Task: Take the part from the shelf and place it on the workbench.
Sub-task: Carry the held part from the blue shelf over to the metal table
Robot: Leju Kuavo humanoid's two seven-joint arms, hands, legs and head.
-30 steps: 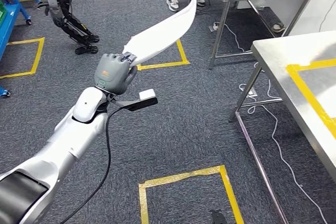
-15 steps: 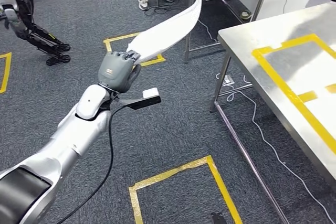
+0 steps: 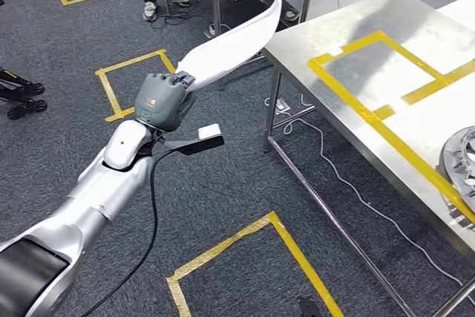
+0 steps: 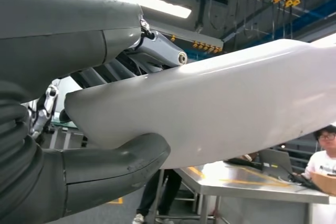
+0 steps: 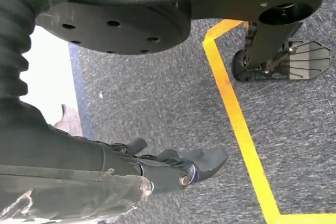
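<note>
Blade-shaped white part (image 3: 232, 46) runs from the centre of the head view toward the upper middle, its near end clamped in the left hand (image 3: 162, 100), well short of the steel workbench (image 3: 358, 64) at right. In the left wrist view the thumb (image 4: 115, 163) wraps under its smooth shell (image 4: 222, 103). It looks stiff, light and glossy, so probably slippery; held at one end, the long overhang could lever it loose. The right hand (image 5: 174, 169) hangs over the carpet, fingers loosely extended and holding nothing.
</note>
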